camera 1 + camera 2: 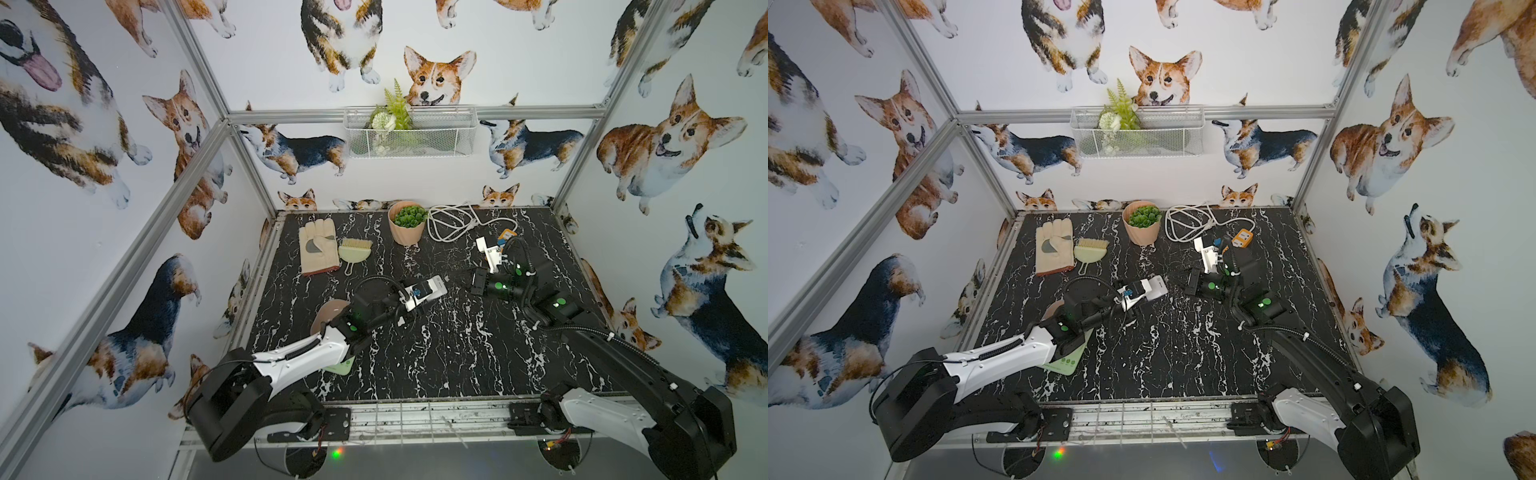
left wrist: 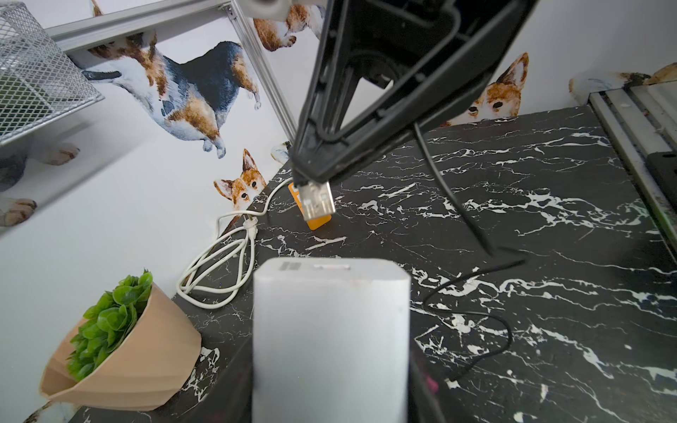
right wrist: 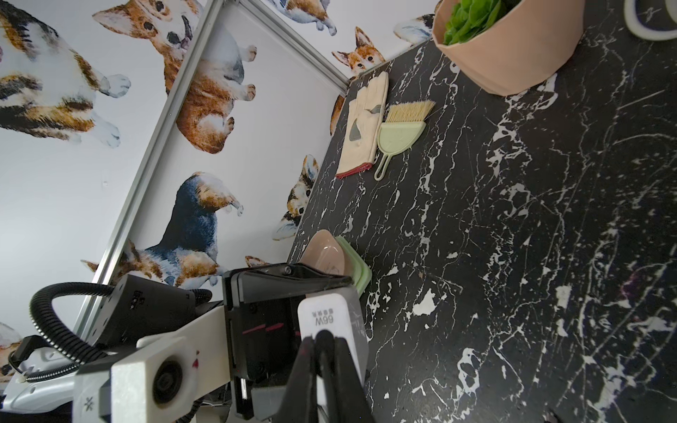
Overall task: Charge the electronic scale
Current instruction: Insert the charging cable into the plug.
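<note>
Left pincer (image 1: pixel 424 290) grasps the white charger block (image 1: pixel 436 286) at frame centre. Right pincer (image 1: pixel 476 284), just right, clenches the USB plug (image 2: pixel 318 199).

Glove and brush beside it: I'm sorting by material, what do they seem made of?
Glove: probably matte cream leather or canvas, going by stitched fingers and grey palm patch. Brush: pale-green body looks smooth moulded plastic; tan bristles, natural or synthetic unclear.
</note>
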